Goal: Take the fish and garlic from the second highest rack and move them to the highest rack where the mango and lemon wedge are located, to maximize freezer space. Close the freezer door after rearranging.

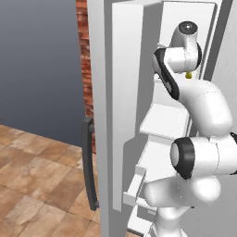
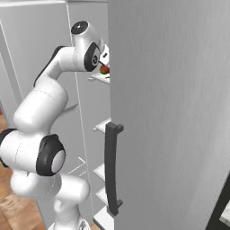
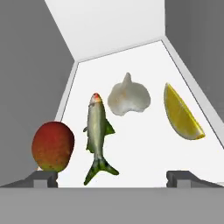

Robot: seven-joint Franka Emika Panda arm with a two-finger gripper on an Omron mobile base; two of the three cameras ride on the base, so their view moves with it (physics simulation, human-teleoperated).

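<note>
Four items lie together on the top rack in the hand view: mango at 8 o'clock, fish near centre, garlic at 12, lemon at 3. The gripper hangs over them with jaws spread wide and nothing between them, so the moving looks done and the door remains, standing open (its handle shows in the left base view). Risks from here, as I judge them: a careless pull-out could drag a fingertip across the fish tail or nudge the mango, which sits near the front edge and may roll off. The arm's elbow sits close to the freezer frame, so a swing could clip it. Closing the door before the arm is clear would jam it.
</note>
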